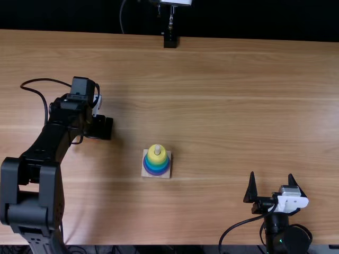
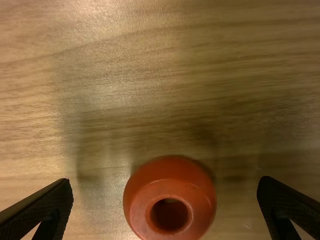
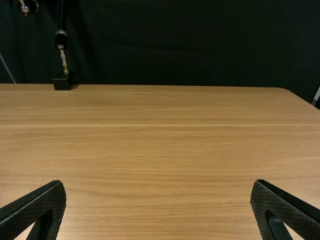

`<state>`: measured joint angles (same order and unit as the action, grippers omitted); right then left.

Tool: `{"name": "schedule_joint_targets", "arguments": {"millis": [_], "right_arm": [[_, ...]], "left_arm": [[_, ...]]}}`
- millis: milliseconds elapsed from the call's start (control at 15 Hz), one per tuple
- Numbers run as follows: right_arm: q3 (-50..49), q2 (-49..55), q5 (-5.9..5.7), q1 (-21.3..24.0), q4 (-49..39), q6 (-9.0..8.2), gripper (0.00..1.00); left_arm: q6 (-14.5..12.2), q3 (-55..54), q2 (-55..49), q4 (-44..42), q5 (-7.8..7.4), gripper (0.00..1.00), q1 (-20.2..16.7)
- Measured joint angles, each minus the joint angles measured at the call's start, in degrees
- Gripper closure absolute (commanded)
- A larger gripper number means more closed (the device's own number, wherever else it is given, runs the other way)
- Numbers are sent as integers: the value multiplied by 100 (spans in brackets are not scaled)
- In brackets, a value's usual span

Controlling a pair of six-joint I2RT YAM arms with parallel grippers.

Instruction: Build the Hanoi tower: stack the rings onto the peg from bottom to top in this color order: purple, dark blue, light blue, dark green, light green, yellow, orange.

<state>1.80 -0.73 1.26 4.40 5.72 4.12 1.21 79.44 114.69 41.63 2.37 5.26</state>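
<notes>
Orange ring [image 2: 169,186] looks light, stiff, perhaps slippery (smooth, rounded sides); grip its widest part. Left tool [image 2: 165,183] and right tool [image 1: 271,173] stand wide open, empty.

L end effector [image 1: 100,127] spread, R end effector [image 1: 271,174] ditto

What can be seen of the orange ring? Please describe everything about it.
The orange ring is reddish orange, small and thick, with rounded sides and a round hole in its middle. It looks smooth and slightly glossy, perhaps painted wood or plastic. It lies hole-up on the table, off the peg, between the open fingers of the left gripper, which do not touch it.
</notes>
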Motion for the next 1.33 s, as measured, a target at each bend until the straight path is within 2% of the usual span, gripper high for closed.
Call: {"name": "schedule_joint_targets", "arguments": {"millis": [400,533,600,1333], "right_arm": [[0,0,0,0,0,2,0],[0,0,2,0,0,4,0],[0,0,0,0,0,2,0],[2,0,0,0,0,4,0]], "left_arm": [[-17,-2,22,4,0,0,-2],[-15,-2,22,15,0,82,0],[-22,0,22,0,-2,100,0],[-37,0,22,44,22,100,79]]}}
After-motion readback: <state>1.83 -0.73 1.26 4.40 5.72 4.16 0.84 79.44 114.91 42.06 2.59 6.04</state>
